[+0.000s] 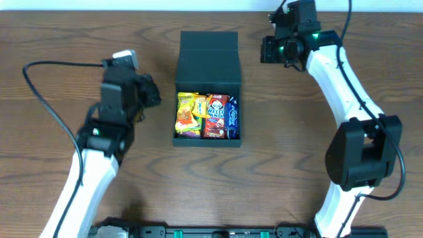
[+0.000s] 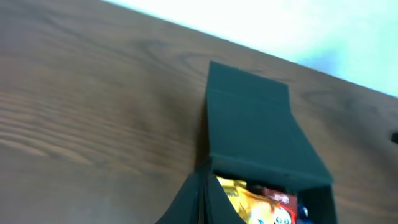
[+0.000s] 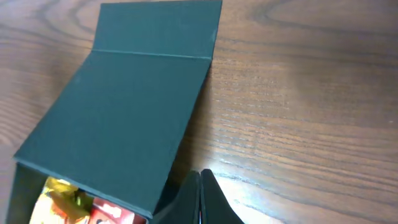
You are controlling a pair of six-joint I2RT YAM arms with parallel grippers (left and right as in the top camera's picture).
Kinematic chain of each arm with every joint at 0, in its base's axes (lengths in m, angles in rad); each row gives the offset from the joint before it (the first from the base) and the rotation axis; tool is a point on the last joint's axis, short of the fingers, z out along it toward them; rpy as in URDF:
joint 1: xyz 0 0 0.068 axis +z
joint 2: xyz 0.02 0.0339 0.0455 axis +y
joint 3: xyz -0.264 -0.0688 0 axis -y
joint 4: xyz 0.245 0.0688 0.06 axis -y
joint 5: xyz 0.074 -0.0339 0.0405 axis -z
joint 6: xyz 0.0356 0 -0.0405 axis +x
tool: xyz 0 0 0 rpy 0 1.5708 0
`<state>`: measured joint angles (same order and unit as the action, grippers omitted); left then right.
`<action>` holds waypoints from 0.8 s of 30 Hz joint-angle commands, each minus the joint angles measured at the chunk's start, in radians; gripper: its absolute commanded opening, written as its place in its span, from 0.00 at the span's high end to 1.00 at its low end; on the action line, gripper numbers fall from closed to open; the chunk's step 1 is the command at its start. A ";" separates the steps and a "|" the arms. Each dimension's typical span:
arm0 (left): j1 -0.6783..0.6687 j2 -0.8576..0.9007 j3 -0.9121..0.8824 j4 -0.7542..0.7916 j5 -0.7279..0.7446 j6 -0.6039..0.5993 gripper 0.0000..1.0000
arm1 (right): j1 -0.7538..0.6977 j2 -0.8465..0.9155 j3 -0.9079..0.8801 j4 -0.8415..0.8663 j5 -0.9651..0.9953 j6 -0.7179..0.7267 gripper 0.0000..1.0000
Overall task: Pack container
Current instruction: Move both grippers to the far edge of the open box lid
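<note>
Table point(image 1: 66, 39): brown wood, long streaky grain, dull sheen.
Box point(image 1: 207, 141): matte black card with a teal tint, square, straight thin walls, sharp corners; stands mid-table, open on top.
Lid point(image 1: 208, 53): flat hinged flap of the same card, thrown back past the far wall, one crease across its width.
Contents: several glossy packets, some overlapping, filling the floor of the box. Yellow packets point(image 1: 188, 114) at the left, crinkled; red packet point(image 1: 215, 116) in the middle with a cartoon face; blue packet point(image 1: 232, 118) at the right, narrow, against the wall.
Left gripper point(image 2: 202, 190): black, wedge-shaped fingers pressed flat together, nothing between them.
Right gripper point(image 3: 200, 196): same black wedge, fingers closed on each other, empty.
Box to left gripper: to its right, near but apart; seen from the wrist, the fingertips point at the box's left wall.
Box to right gripper: to its left; gripper sits off the far right corner of the lid, apart from it, bare wood under the fingertips.
Overall: box between the two grippers, touched by neither.
</note>
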<state>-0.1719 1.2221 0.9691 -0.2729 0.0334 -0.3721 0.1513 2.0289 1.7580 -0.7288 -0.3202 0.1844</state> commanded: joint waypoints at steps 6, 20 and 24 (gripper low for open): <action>0.233 0.288 0.151 0.039 0.354 -0.009 0.94 | -0.038 0.004 -0.002 -0.039 -0.106 -0.059 0.99; 0.283 0.855 0.650 -0.133 0.594 0.010 0.94 | -0.032 0.005 -0.003 -0.048 -0.166 -0.005 0.99; 0.275 0.999 0.806 -0.232 0.675 0.010 0.95 | -0.033 0.022 -0.002 -0.045 -0.162 0.047 0.99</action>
<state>0.1066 2.1529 1.6894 -0.4717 0.6266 -0.3809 0.1108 2.0300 1.7580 -0.7773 -0.4686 0.1856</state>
